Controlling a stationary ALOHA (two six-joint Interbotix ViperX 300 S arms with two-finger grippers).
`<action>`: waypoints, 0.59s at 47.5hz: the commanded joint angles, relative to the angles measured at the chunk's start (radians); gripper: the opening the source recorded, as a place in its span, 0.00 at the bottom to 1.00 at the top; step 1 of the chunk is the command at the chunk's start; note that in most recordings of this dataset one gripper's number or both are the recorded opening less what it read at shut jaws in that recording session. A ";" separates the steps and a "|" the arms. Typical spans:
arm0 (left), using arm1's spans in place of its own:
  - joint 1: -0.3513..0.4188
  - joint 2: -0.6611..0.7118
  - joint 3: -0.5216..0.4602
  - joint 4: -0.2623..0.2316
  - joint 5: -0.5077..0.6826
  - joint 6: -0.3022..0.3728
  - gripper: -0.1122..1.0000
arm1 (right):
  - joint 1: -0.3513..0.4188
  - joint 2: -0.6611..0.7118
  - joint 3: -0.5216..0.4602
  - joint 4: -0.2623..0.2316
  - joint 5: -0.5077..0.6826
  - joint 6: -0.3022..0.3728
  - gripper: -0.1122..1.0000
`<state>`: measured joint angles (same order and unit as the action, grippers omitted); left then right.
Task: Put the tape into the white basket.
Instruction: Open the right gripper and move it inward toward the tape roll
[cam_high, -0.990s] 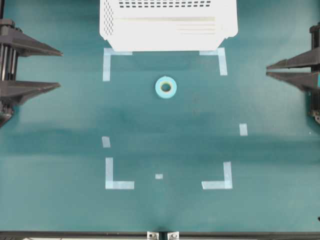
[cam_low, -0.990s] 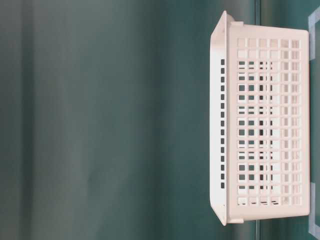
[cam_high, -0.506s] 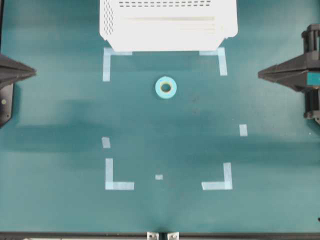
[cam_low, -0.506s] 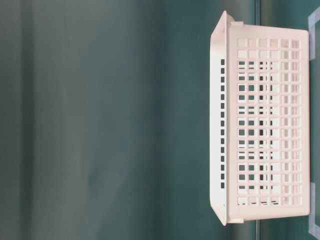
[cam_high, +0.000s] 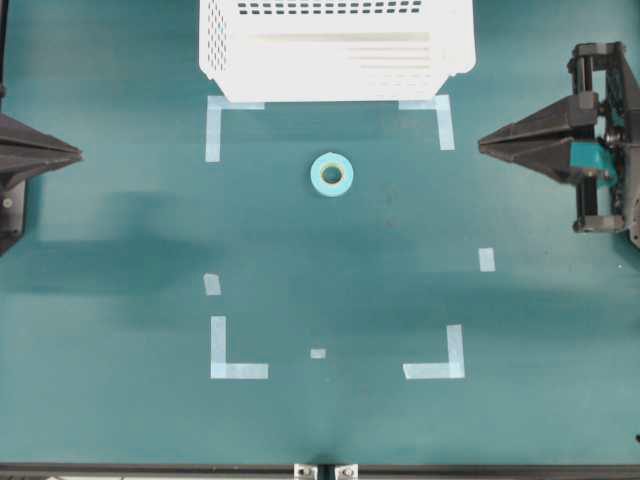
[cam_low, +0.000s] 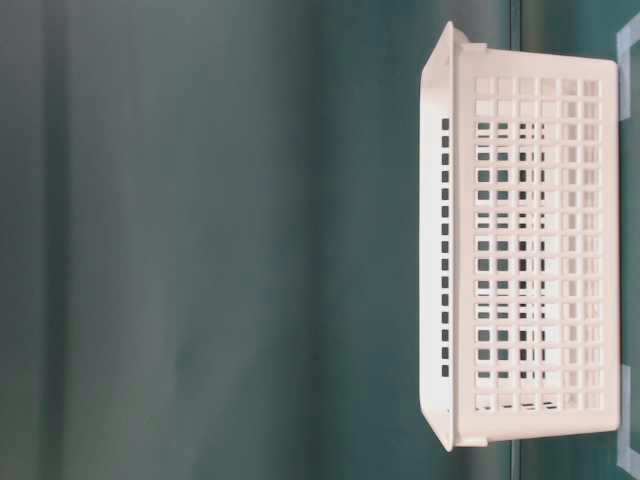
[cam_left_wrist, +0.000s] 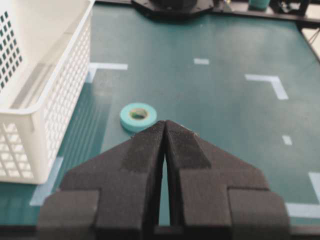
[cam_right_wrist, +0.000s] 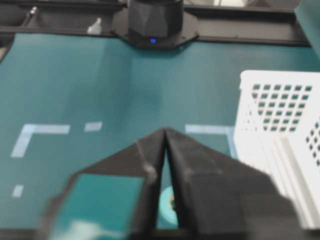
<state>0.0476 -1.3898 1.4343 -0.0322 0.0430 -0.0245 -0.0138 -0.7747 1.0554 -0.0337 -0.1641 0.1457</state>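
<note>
Tape (cam_high: 332, 174) flat on table (cam_high: 120, 400), upper centre of overhead view, just below white basket (cam_high: 225, 75), apart from it. Left gripper (cam_high: 76, 154) at left edge, right gripper (cam_high: 484, 146) at right edge; both sets of jaws closed, empty. Step judged: approach. Jaws need opening, then descent over ring wall, one finger into core.
</note>
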 joint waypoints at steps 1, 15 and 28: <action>-0.002 0.002 0.005 0.002 -0.017 0.005 0.01 | -0.008 0.003 -0.009 -0.003 -0.011 0.005 0.41; -0.002 -0.026 0.077 0.003 -0.017 0.003 0.01 | -0.020 0.002 -0.014 -0.008 0.114 0.003 0.99; -0.002 -0.028 0.138 0.003 -0.018 -0.003 0.01 | -0.040 0.015 -0.021 -0.012 0.175 0.005 0.99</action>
<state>0.0476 -1.4266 1.5754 -0.0322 0.0353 -0.0261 -0.0414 -0.7670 1.0554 -0.0445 0.0015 0.1488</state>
